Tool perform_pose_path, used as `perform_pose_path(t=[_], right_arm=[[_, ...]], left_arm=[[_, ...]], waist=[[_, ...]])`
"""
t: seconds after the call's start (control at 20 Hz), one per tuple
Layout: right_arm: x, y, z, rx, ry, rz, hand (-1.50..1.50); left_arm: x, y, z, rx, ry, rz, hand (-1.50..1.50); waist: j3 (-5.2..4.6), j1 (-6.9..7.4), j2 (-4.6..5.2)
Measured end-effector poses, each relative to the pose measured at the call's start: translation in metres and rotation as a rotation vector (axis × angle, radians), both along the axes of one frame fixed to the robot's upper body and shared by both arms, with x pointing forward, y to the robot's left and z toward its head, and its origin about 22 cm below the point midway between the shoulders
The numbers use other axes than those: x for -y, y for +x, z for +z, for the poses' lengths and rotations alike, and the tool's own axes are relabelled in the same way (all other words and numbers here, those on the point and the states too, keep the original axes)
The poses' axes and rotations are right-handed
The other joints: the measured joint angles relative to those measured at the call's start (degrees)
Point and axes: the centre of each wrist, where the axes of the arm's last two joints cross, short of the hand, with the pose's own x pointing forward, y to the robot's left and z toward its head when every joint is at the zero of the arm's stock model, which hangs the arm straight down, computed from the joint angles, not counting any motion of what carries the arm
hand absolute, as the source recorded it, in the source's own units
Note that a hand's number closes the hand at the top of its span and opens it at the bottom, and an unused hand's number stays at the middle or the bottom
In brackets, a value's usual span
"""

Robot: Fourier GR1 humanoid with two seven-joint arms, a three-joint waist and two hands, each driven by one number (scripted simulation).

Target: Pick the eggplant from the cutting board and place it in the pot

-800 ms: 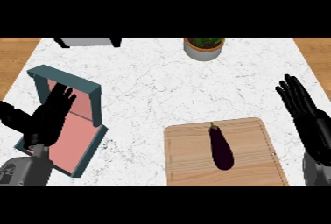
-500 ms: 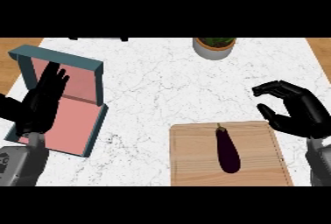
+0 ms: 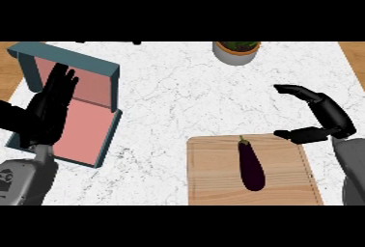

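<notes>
Right hand [image 3: 327, 120] is seen at the 3 o'clock side of the counter, hovering just beyond the wooden cutting board's [image 3: 214, 178] upper right corner, its fingers and thumb spread apart in a wide curve with nothing between them. Nothing is held by it. The eggplant [image 3: 250, 165] is found lying on the cutting board, well inside its edges, untouched. From the right hand it lies toward 8 o'clock, near but apart. Its long axis is set almost along the 12-to-6 line, the small green stem pointing to 12 o'clock and the thick end to 6 o'clock.

The left hand [image 3: 49, 108] is seen at 9 o'clock, flat and open above the teal tray [image 3: 105, 77] with its pink floor, well apart from the eggplant; the right hand is judged far the nearer for the pick. A potted plant [image 3: 236, 50] is placed at 12 o'clock. No pot for cooking can be made out.
</notes>
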Motion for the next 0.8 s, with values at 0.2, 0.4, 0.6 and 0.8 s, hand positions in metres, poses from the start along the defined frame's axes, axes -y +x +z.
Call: perform_pose_path(t=[0.2,0.4,0.6,0.8], right_arm=[[-0.002,0.022,0.016,0.014,-0.038,0.106,-1.50],[-0.013,0.035,0.040,-0.064,-0.183,0.225,-1.50],[-0.032,0.043,0.062,-0.157,-0.391,0.342,-1.50],[-0.065,0.043,0.072,-0.214,-0.584,0.439,-1.50]], left_arm=[[-0.001,-0.006,-0.002,-0.003,0.009,0.023,0.00],[-0.004,-0.009,0.000,-0.008,0.015,0.036,0.00],[-0.004,-0.010,0.003,-0.008,0.017,0.040,0.00],[-0.011,-0.014,0.007,-0.014,0.016,0.046,0.00]], waist=[[-0.10,-0.99,-0.28],[-0.20,-1.62,-0.54],[-0.27,-1.86,-0.77],[-0.29,-2.12,-0.92]])
